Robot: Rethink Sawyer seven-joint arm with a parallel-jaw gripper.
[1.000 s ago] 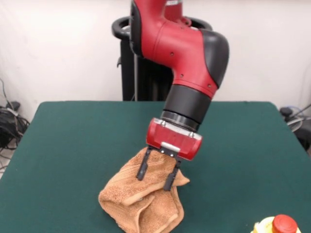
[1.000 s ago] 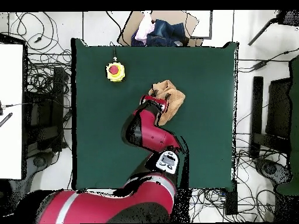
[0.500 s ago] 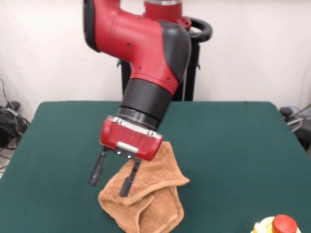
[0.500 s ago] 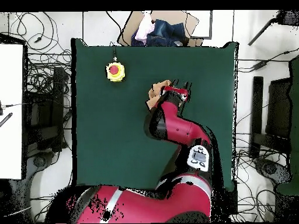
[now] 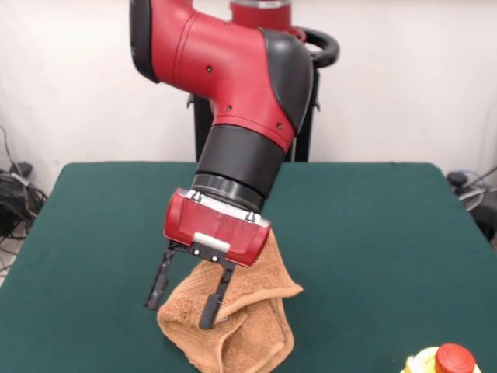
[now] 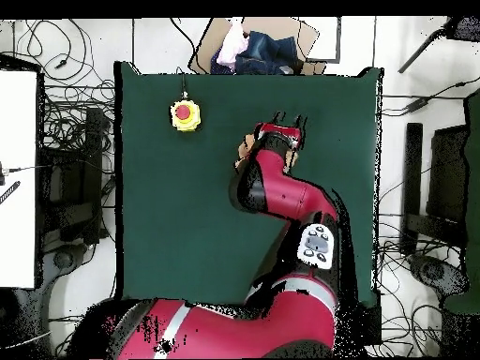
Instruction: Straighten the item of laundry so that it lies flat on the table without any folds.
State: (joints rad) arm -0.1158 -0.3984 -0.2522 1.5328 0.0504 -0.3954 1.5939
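Note:
The orange-tan towel [image 5: 248, 322] lies crumpled in a folded heap near the front edge of the green table [image 5: 93, 225]. My gripper [image 5: 180, 313] is open and empty. It hangs at the towel's left side: one finger is in front of the towel's left edge, the other over bare felt. I cannot tell whether the fingers touch the cloth. In the overhead view the gripper [image 6: 289, 120] points to the table's far side, and the arm hides most of the towel [image 6: 245, 150], leaving only bits in sight on both sides of the arm.
A yellow box with a red button [image 5: 443, 361] sits at the table's front right corner; it also shows in the overhead view [image 6: 186, 114]. A box of clothes [image 6: 248, 47] lies beyond the table's far edge. Cables lie on the floor around the table.
The arm has swung from the towel's right side to its left side in the front view. In the last half second the open gripper moved slightly toward the table's front edge. The towel has not moved.

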